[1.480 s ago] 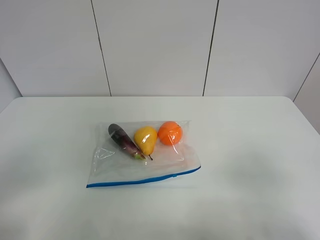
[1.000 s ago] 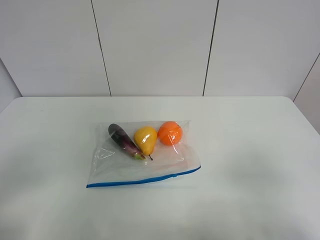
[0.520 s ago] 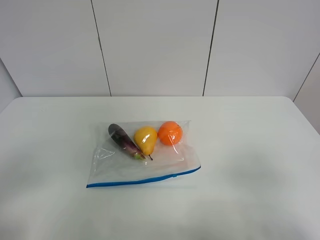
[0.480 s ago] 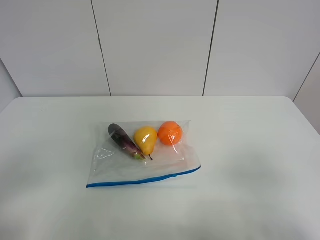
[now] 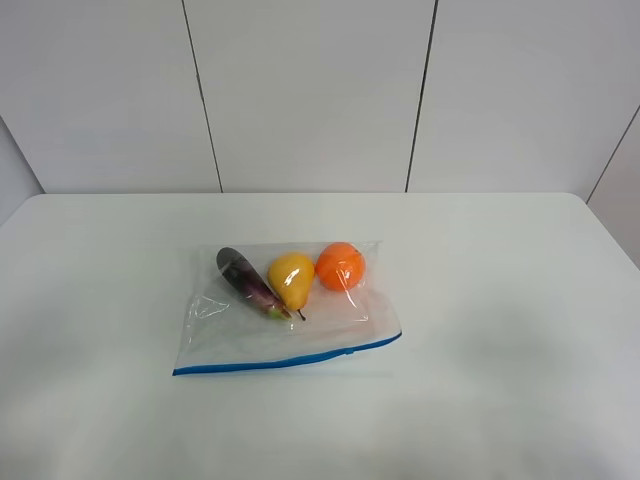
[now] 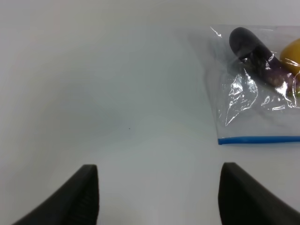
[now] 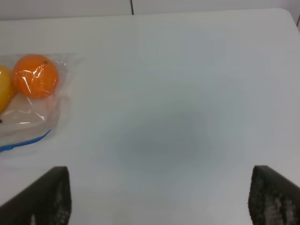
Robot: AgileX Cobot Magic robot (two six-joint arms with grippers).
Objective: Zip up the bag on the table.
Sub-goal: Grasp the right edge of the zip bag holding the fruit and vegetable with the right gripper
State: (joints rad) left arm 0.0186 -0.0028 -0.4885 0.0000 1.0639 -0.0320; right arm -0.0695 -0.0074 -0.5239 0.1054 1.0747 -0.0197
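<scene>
- Bag (image 5: 290, 325), high view: it lies flat on the table (image 5: 520, 300), around the middle of the tabletop and a little toward its left edge.
- The blue strip (image 5: 280, 361) runs along the side that faces the tabletop's near edge, rising slightly toward the right.
- The eggplant (image 5: 245, 280), pear (image 5: 291, 279) and orange (image 5: 340, 266) sit in a row inside, against the bag's far side and apart from the strip.
- A tiny dark mark near the strip's right end may be the slider. It is too small to be sure, and I cannot tell how much of the strip is sealed.
- No arm shows in this view.
- Left wrist view: the left gripper (image 6: 159, 197) is spread wide with nothing between its jaws, above bare table. The bag's left corner (image 6: 234, 117) and the strip's end (image 6: 258, 139) lie near, not touched.
- Right wrist view: the right gripper (image 7: 159, 197) is also spread wide and empty. The orange (image 7: 35, 76) and the strip's right end (image 7: 23, 143) lie well off to one side.
- The step in hand looks like the approach.
- To do it well, I would bring one gripper down on a strip end to pin it to the table, low and square to the strip.
- The other should pinch only the strip, not the loose film, and travel along it with the strip kept taut.
- The fruit lie clear of the strip, so pressing there should not crush them.
</scene>
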